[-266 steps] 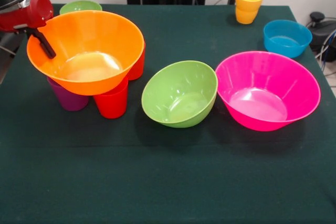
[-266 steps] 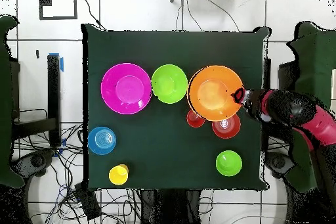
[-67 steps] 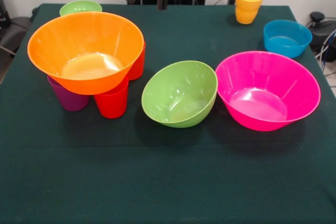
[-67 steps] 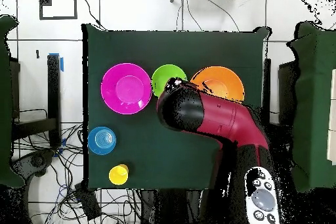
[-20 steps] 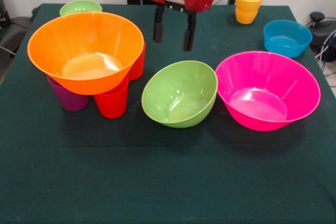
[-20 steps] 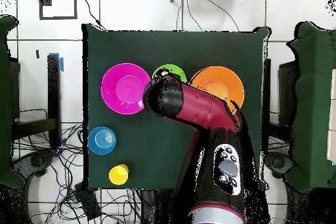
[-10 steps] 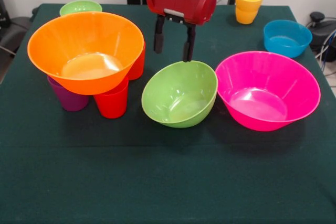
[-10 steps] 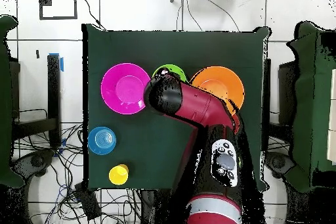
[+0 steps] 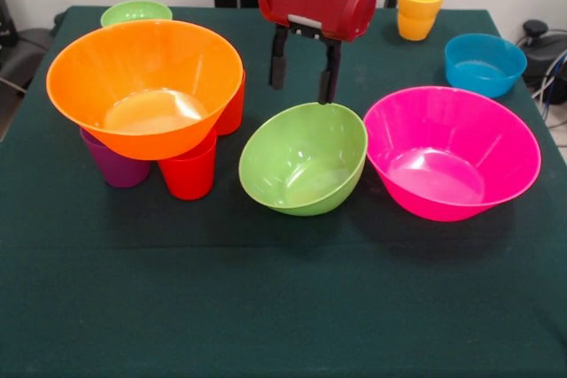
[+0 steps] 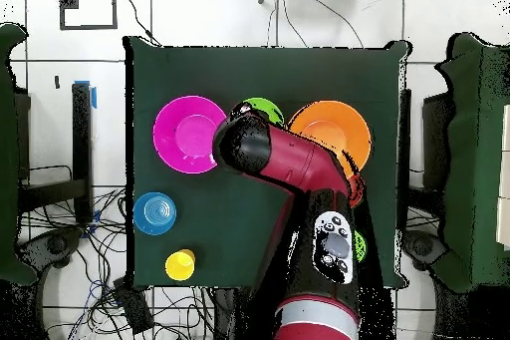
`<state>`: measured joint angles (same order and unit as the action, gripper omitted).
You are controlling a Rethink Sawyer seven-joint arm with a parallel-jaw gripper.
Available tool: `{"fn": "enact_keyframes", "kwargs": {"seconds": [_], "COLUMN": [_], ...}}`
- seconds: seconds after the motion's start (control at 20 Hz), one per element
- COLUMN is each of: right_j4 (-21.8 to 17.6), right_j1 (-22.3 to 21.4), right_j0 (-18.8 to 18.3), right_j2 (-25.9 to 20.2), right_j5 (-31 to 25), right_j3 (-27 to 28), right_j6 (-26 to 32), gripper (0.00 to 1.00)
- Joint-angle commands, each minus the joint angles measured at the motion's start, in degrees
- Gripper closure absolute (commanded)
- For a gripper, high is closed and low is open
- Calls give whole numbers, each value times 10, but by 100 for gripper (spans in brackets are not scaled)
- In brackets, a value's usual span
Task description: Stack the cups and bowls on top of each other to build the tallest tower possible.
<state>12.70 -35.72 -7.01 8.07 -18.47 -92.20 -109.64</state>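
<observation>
My gripper [image 9: 303, 93] hangs open over the far rim of the medium light green bowl [image 9: 303, 158], which lies tilted toward the camera. One fingertip [image 9: 328, 95] is level with that rim and the other is behind it. A large orange bowl [image 9: 146, 86] rests on a purple cup [image 9: 115, 168], a red cup [image 9: 188, 174] and a red-orange cup [image 9: 233, 108]. The large pink bowl [image 9: 452, 152] stands right of the green one. In the overhead view the arm [image 10: 289, 162] hides the gripper and most of the green bowl [image 10: 264, 108].
A small blue bowl [image 9: 484, 64] and a yellow cup [image 9: 419, 8] stand at the back right. A small green bowl [image 9: 135, 11] sits behind the orange one. Overhead, the pink bowl [image 10: 189, 134], blue bowl [image 10: 155, 212] and yellow cup [image 10: 180, 264] lie uncovered.
The gripper has come over the green bowl's far rim and shifted a little to the right in the front view. It stays open. The bowls and cups have not moved.
</observation>
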Motion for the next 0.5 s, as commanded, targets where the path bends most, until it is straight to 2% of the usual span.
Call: {"fn": "enact_keyframes", "kwargs": {"seconds": [0.05, 0.25, 0.5], "right_j4": [16, 20, 20], "right_j1": [6, 1, 1], "right_j0": [13, 22, 15], "right_j2": [-19, -11, -19], "right_j5": [-6, -14, 0], "right_j3": [18, 18, 9], "right_j6": [-102, -104, -96], "gripper": [0, 0, 0]}}
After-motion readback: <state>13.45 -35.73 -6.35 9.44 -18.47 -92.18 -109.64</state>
